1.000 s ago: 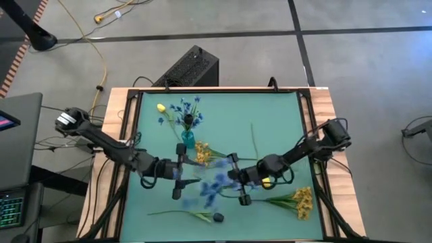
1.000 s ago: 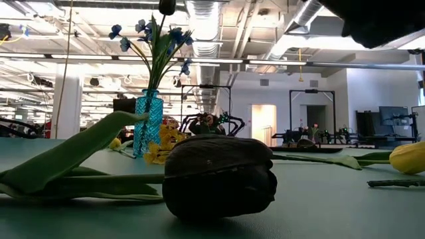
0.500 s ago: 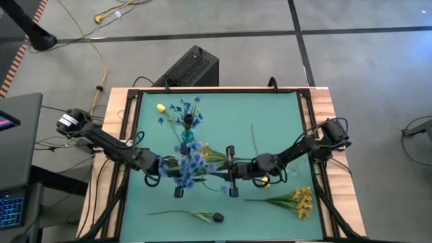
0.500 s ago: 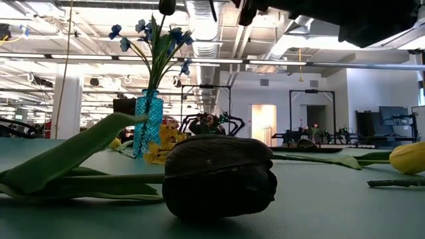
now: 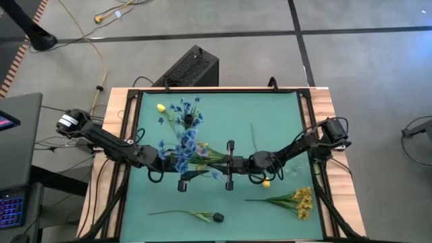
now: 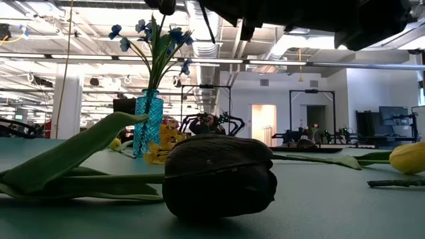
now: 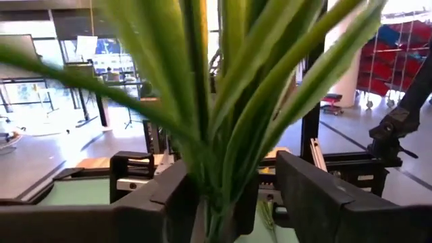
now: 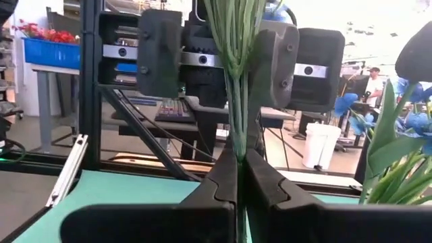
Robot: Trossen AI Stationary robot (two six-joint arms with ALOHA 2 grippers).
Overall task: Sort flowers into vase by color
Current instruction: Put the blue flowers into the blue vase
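A blue flower sprig [image 5: 183, 147] with long green leaves [image 7: 223, 101] is held up over the middle of the table. My right gripper [image 8: 236, 172] is shut on its stem. My left gripper [image 7: 236, 199] faces it from the table's left, open, one finger on each side of the leafy stem; I cannot tell whether they touch it. The turquoise vase [image 5: 187, 137] stands just beyond, holding blue flowers [image 6: 153, 36] and a dark bud. A dark bud [image 5: 217, 217], yellow-orange clusters [image 5: 301, 200] and a yellow bud [image 5: 160, 106] lie on the mat. My right gripper pinches the sprig's thin green stem [image 8: 235, 145] between its two fingers, below the leaves. The fingers come in about level from the table's right and lie across the stem. The sprig stands up from the hold, lifted clear of the mat.
A second yellow-orange cluster [image 5: 202, 155] lies beside the vase, close under the held sprig. Another yellow bud [image 5: 267, 181] lies under my right arm. A loose green stem [image 5: 254, 138] lies right of centre. The mat's far right part is bare.
My right gripper has carried the blue sprig toward the table's left and far edges, up to my left gripper and nearer the vase. The sprig's blossoms now stand beside the vase.
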